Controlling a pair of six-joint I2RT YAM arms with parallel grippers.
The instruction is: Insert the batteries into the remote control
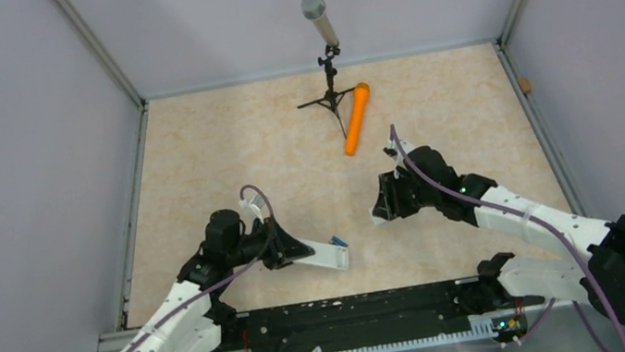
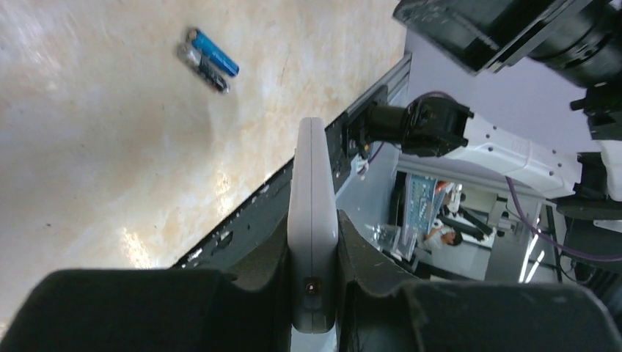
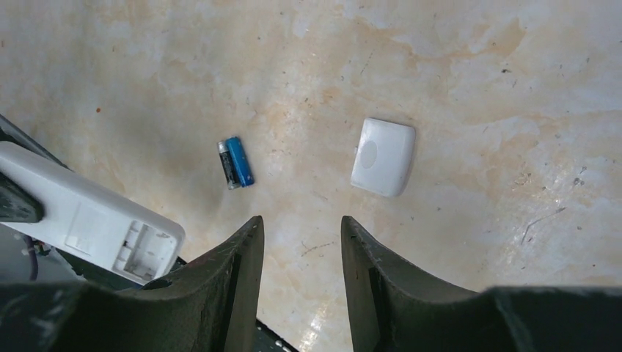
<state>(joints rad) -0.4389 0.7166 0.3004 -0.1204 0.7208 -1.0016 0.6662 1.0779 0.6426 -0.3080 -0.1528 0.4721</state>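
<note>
Pale marbled bench [image 1: 211, 144] fills the floor of a grey-walled booth. At its far side a grey microphone [image 1: 315, 9] stands upright on a black tripod [image 1: 332, 98], and a long orange cylinder [image 1: 356, 119] lies just beside the tripod's legs.

Toward the near edge, the left jaws are closed narrow on the remote control [image 1: 325, 253], pinching one end by its flat faces. The rest of the white handset sticks out toward the middle of the bench. Seen from the right wrist, its plain back faces up and the battery compartment [image 3: 139, 249] at the free end is uncovered, showing its ribs. Whether the free end rests on the bench I cannot tell.

The batteries [image 3: 235, 163] lie on the bench side by side and touching, a little past the remote's free end. A small white cover [image 3: 383, 156] with rounded corners lies flat on the other side of them, apart from both.

The right jaws hang over this spot, partly spread with nothing between them. Only bare bench shows through the gap, nearer the camera than the batteries and the cover.
</note>
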